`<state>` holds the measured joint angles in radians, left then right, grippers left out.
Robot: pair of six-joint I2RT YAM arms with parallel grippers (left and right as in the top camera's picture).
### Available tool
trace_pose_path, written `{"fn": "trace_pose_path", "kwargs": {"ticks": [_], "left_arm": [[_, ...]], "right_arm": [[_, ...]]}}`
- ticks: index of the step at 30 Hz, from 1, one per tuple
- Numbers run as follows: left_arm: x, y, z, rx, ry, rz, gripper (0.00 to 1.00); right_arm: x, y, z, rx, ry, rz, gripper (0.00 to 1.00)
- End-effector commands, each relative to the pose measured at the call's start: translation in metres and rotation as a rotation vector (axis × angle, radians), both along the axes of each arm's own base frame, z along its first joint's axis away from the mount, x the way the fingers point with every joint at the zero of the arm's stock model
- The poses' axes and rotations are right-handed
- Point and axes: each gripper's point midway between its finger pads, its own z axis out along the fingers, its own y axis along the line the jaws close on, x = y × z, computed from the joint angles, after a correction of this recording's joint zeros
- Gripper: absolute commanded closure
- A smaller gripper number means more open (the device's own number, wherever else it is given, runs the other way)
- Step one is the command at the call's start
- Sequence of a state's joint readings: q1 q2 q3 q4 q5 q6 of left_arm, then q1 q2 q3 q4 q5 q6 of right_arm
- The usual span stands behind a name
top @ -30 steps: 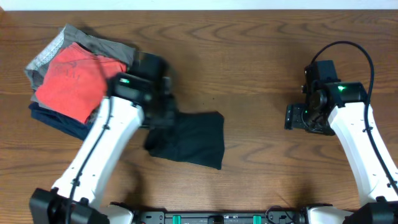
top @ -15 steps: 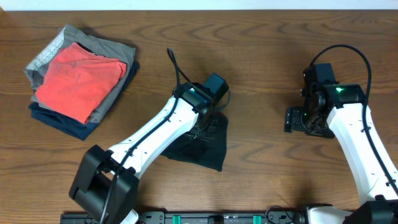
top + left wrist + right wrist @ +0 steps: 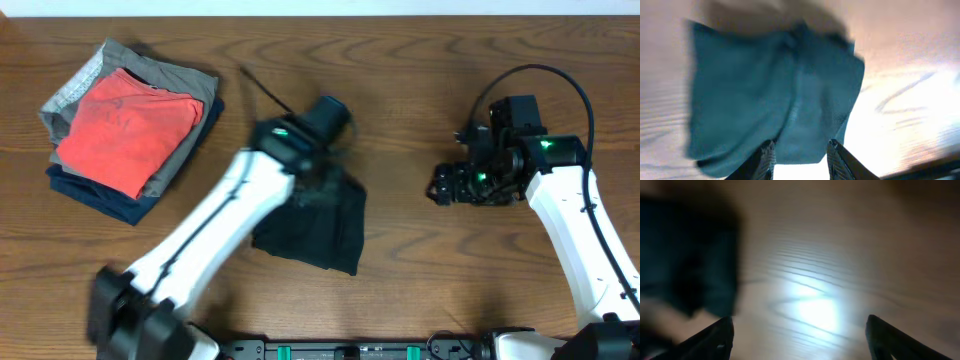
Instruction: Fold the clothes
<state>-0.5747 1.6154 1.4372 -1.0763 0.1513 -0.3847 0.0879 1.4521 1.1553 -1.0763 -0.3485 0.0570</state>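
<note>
Left hand [image 3: 801, 146], slightly spread, over soft rumpled black shirt [image 3: 315, 225]

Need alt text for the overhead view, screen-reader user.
A rumpled black shirt lies in the middle of a wooden table, with the left gripper over its top edge, motion-blurred. The right gripper hangs over bare wood to the right, clear of the shirt. A stack of folded garments, red on top, sits at far left.
</note>
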Motion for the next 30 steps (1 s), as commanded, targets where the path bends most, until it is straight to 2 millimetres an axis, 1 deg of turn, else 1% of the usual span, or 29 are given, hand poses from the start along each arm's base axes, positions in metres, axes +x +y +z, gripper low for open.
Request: {"fn": "trace_pose_path", "kwargs": {"ticks": [1, 3, 4, 6, 7, 9, 12, 15, 18, 19, 21, 22, 24, 25, 26, 28, 30], "left_arm": [[0.020, 0.036, 0.035, -0.033, -0.097, 0.102, 0.64], [0.029, 0.060, 0.037, -0.031, -0.099, 0.180, 0.63], [0.032, 0.069, 0.037, -0.028, -0.095, 0.208, 0.63], [0.034, 0.086, 0.029, -0.015, -0.073, 0.257, 0.60], [0.034, 0.091, 0.025, -0.009, -0.060, 0.271, 0.59], [0.031, 0.099, 0.014, 0.007, -0.027, 0.291, 0.58], [0.024, 0.101, -0.002, 0.019, 0.022, 0.295, 0.58], [0.018, 0.103, -0.014, 0.031, 0.049, 0.295, 0.58], [0.013, 0.104, -0.028, 0.040, 0.067, 0.295, 0.58], [0.012, 0.104, -0.032, 0.042, 0.071, 0.295, 0.58], [0.010, 0.105, -0.044, 0.044, 0.076, 0.295, 0.58], [0.009, 0.105, -0.049, 0.044, 0.077, 0.295, 0.58], [0.008, 0.105, -0.064, 0.043, 0.074, 0.295, 0.57], [0.008, 0.105, -0.072, 0.042, 0.073, 0.295, 0.57], [0.006, 0.106, -0.080, 0.043, 0.074, 0.295, 0.55], [0.000, 0.105, -0.098, 0.038, 0.089, 0.294, 0.54], [-0.005, 0.102, -0.110, 0.016, 0.102, 0.290, 0.53]], "right_arm": [[-0.008, 0.060, 0.028, 0.323, -0.061, 0.213, 0.18], [-0.007, 0.079, 0.037, 0.380, -0.098, 0.273, 0.18], [-0.007, 0.085, 0.038, 0.385, -0.106, 0.286, 0.18], [-0.010, 0.098, 0.038, 0.389, -0.108, 0.316, 0.17], [-0.011, 0.104, 0.037, 0.389, -0.104, 0.329, 0.17], [-0.014, 0.112, 0.028, 0.356, -0.076, 0.336, 0.17], [-0.015, 0.118, 0.004, 0.274, -0.018, 0.326, 0.17], [-0.018, 0.135, -0.012, 0.284, 0.031, 0.349, 0.18], [-0.019, 0.150, -0.034, 0.280, 0.084, 0.356, 0.22], [-0.019, 0.154, -0.040, 0.279, 0.097, 0.355, 0.26], [-0.017, 0.162, -0.054, 0.279, 0.124, 0.348, 0.37], [-0.017, 0.164, -0.058, 0.282, 0.131, 0.348, 0.41], [-0.016, 0.167, -0.067, 0.279, 0.141, 0.350, 0.65], [-0.014, 0.166, -0.072, 0.267, 0.140, 0.346, 0.84], [-0.009, 0.163, -0.077, 0.248, 0.137, 0.331, 0.97], [0.006, 0.149, -0.086, 0.170, 0.103, 0.274, 0.99], [0.023, 0.132, -0.092, 0.090, 0.062, 0.209, 0.99]]}}
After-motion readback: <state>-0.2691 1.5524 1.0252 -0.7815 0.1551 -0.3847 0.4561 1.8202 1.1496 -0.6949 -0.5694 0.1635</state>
